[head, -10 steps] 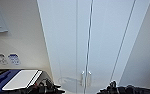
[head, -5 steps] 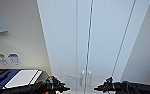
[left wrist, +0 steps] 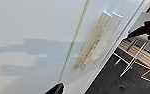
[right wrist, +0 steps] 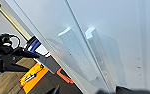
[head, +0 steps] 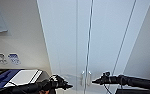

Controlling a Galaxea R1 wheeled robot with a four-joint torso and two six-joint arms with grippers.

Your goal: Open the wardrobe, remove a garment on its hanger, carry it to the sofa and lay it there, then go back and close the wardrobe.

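- Wardrobe (head: 66,37) is standing dead ahead of the robot, doors shut, long axis running straight up, top cut off by the frame edge in the head view
- Seam between the two doors is running vertically down the middle; paired handles (head: 85,78) are sitting low on it, one on each side, both upright and parallel to the seam
- Left gripper (head: 67,86) is hovering just left of the handles, tip pointing toward them, not touching the door as far as can be made out
- Right gripper (head: 94,81) is reaching in from the other side, tip pointing at the handles, very near the right one; contact is hard to judge
- Both grippers are open; both are reading as dark blurred shapes
- Left wrist view is showing the handles (left wrist: 98,40) close up and tilted, with the arm's shadow falling on the door panel
- Right wrist view is showing the same pair (right wrist: 88,52) side by side, seam between them
- White wall (head: 21,45) is flanking the wardrobe on the left, carrying two small labels (head: 7,58), print unreadable
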